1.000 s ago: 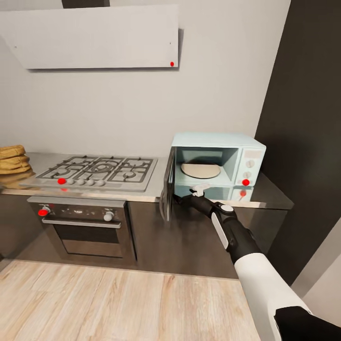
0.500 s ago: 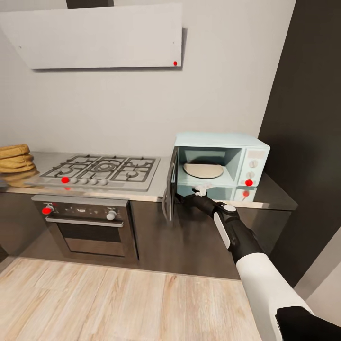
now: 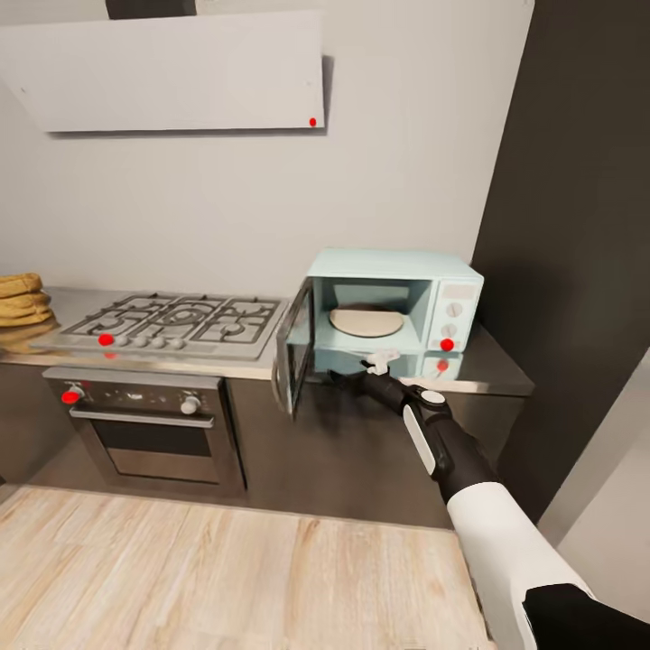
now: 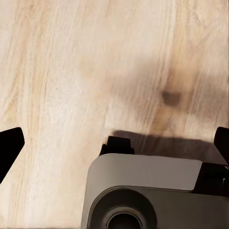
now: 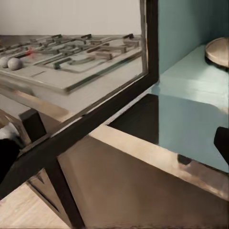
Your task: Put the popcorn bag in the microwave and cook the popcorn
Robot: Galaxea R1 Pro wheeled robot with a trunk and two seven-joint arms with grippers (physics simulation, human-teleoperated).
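Head view: I had the microwave point(image 3: 390, 311) on the countertop point(image 3: 492, 366) as my landmark, its dark-framed glass door point(image 3: 294, 358) swung out to the side toward the gas hob point(image 3: 171, 322). Inside the cavity sat the round turntable plate point(image 3: 366, 320), bare. My right gripper point(image 3: 383, 361) reached in just below the microwave's open mouth, at the counter edge; from this angle I could not tell how far its fingers stood apart. The popcorn bag point(image 3: 20, 299) lay well away from the microwave, beyond the hob at the far end of the countertop, cut by the frame edge. A built-in oven point(image 3: 149, 424) sat under the hob. Through the right wrist camera I saw the door frame point(image 5: 86, 121) and the cavity floor point(image 5: 200, 86) close ahead. The left wrist camera looked down on wooden floor point(image 4: 71, 71), with its dark fingertips point(image 4: 8, 148) set wide at the frame's opposite edges.
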